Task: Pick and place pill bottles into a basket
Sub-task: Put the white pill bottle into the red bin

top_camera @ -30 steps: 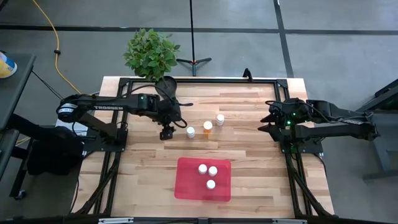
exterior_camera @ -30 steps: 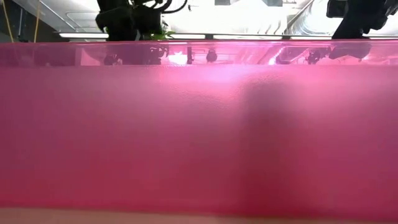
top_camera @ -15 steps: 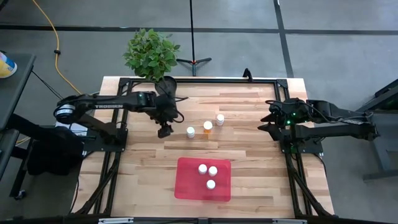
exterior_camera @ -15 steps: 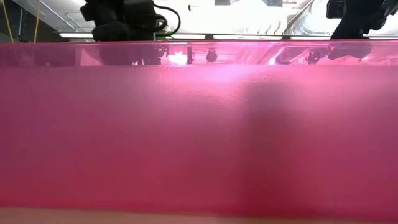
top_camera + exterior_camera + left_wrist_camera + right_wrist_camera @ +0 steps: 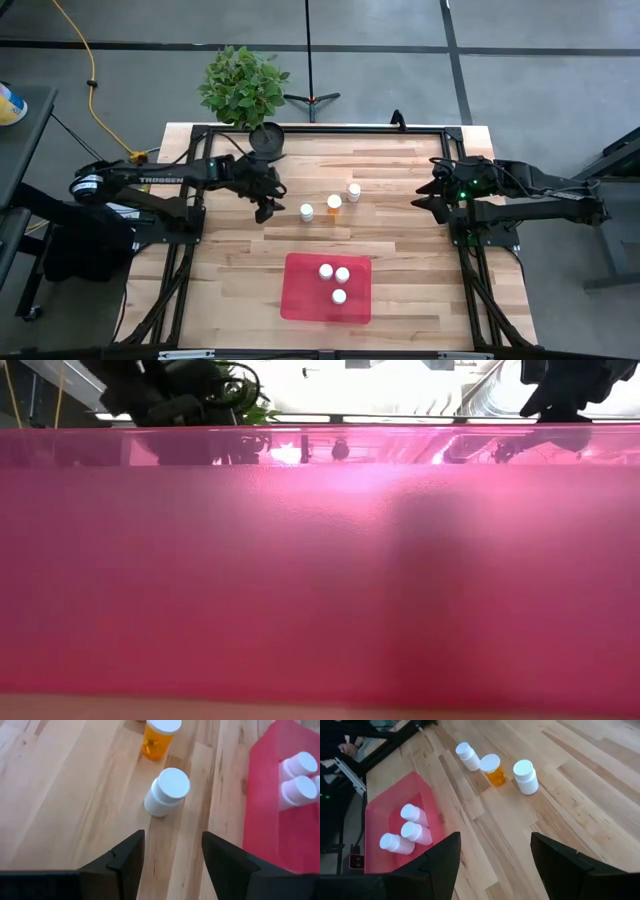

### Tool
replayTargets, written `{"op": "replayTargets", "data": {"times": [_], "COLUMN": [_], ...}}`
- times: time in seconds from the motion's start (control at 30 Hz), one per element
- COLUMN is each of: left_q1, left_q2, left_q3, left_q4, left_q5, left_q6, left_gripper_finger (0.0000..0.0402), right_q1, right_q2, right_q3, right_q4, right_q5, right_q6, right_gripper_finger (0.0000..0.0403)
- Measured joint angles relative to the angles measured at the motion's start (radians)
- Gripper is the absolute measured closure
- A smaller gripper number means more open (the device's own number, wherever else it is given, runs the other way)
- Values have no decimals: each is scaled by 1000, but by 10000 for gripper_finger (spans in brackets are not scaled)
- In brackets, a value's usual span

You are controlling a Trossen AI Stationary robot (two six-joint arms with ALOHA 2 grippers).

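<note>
Three white pill bottles [image 5: 334, 280] stand inside the basket [image 5: 300, 300], a flat red tray near the front edge of the table [image 5: 400, 240]. Three more bottles wait on the bare wood behind it in a short slanted row: a white bottle [image 5: 306, 212] closest to the left arm, an amber bottle [image 5: 334, 203] beside it, and another white bottle [image 5: 353, 192] farthest back (all three upright and apart from one another). The left gripper [image 5: 265, 208] hangs just beside the nearest white bottle [image 5: 166, 792], its fingers [image 5: 124, 857] spread with nothing between them; in the left wrist view that bottle sits ahead of the gap. The right gripper [image 5: 428, 200] waits at the table's right side, well away from the bottles, its fingers [image 5: 442, 855] also spread wide and empty. A potted plant [image 5: 243, 85] stands at the back left corner. The low view shows mostly the tray's red wall [image 5: 320, 560].
</note>
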Motion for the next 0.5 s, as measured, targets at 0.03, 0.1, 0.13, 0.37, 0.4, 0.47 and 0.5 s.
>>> {"op": "replayTargets", "data": {"times": [0.03,0.1,0.13,0.37,0.4,0.47,0.5], "left_q1": [0,0,0,0,0,0,0], "left_q2": [0,0,0,4,5,6,6], "left_q3": [-18,-49,-61,-80,-80,-81,-81], "left_q4": [32,99,129,206,206,206,208], "left_q5": [4,25,28,8,-2,-23,-29], "left_q6": [-10,-25,-32,26,38,52,65], "left_gripper_finger": [173,174,174,159,154,144,138], "right_q1": [0,0,0,0,0,0,0], "right_q2": [0,0,0,1,1,1,1], "right_q3": [0,0,0,0,0,0,0], "right_q4": [2,0,0,0,0,0,0], "right_q5": [0,0,0,0,0,1,1], "right_q6": [4,14,15,30,33,37,38], "right_gripper_finger": [171,171,171,171,171,171,171]}}
